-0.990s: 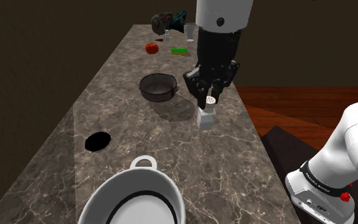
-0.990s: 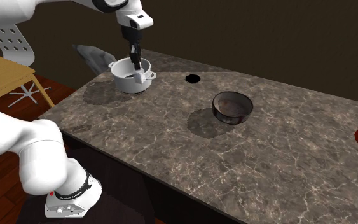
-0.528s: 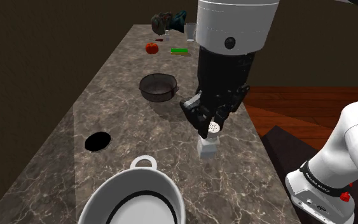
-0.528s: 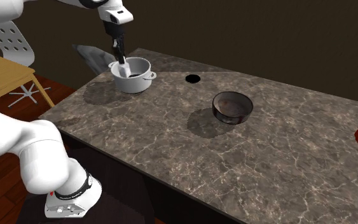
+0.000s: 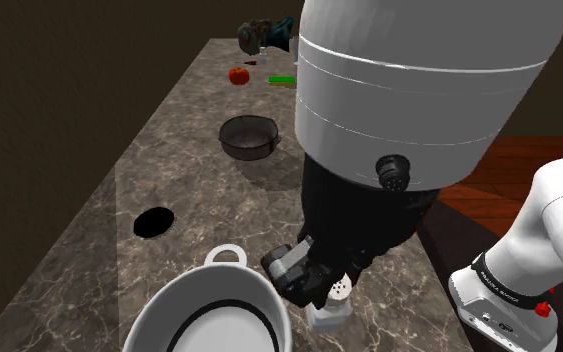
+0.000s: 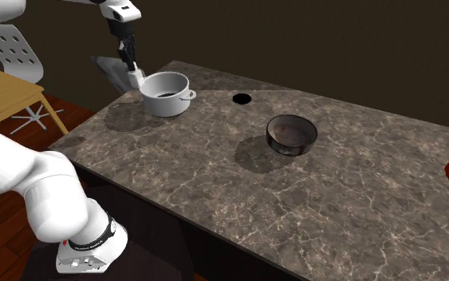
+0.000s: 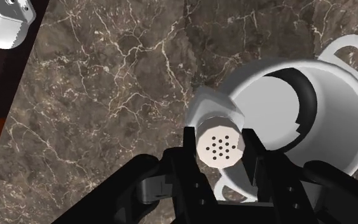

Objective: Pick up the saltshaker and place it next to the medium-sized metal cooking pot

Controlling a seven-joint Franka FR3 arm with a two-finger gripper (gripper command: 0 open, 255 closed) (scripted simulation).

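The black fingers (image 7: 189,153) clasp a white faceted saltshaker (image 7: 217,111) narrowly at its neck. They sit one on each side of its round cap, which the wrist view shows pierced with small holes. The shaker is just beside the white round cooking pot (image 7: 346,121), smooth and plain with two loop handles, and overlaps its rim in that view. In the shoulder view the shaker (image 5: 331,314) lies at three o'clock of the pot (image 5: 164,305). In the second exterior view it (image 6: 137,77) hangs at ten o'clock of the pot (image 6: 163,104), level with the rim. Whether its base touches the dark veined marble desk (image 5: 169,160) cannot be told. The wrist view shows the desk's edge near the shaker, on the side away from the pot. The second exterior view shows wide bare marble between the white pot and a dark round bowl-shaped pot (image 6: 292,133), with a round black hole (image 6: 242,99) near the far edge.
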